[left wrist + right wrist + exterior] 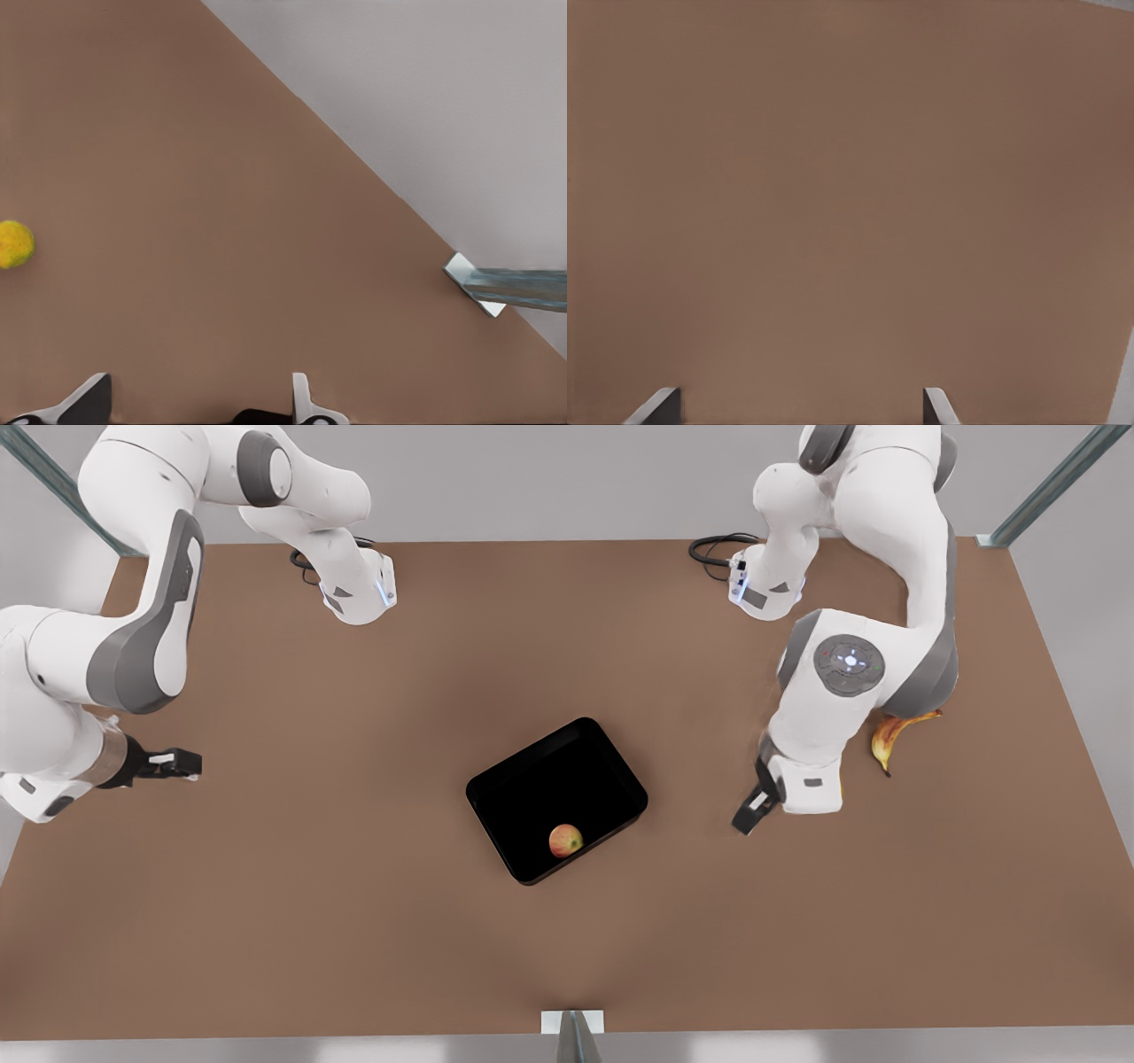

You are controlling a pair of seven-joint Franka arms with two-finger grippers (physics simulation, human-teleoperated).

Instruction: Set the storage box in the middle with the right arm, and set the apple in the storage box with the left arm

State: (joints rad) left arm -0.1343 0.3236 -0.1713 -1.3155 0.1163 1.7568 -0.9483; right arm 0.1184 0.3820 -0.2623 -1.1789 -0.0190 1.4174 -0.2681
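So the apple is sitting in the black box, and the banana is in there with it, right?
Not quite. The apple is in the black box, but the banana is not in there with it. The front view shows it lying on the table, off toward that view's right, behind an arm.

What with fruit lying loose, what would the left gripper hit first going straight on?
Probably bare table: the open left gripper, at the front view's right of the storage box, points at brown surface. The citrus lies off to one side of that line. The right gripper waits at the front view's left.
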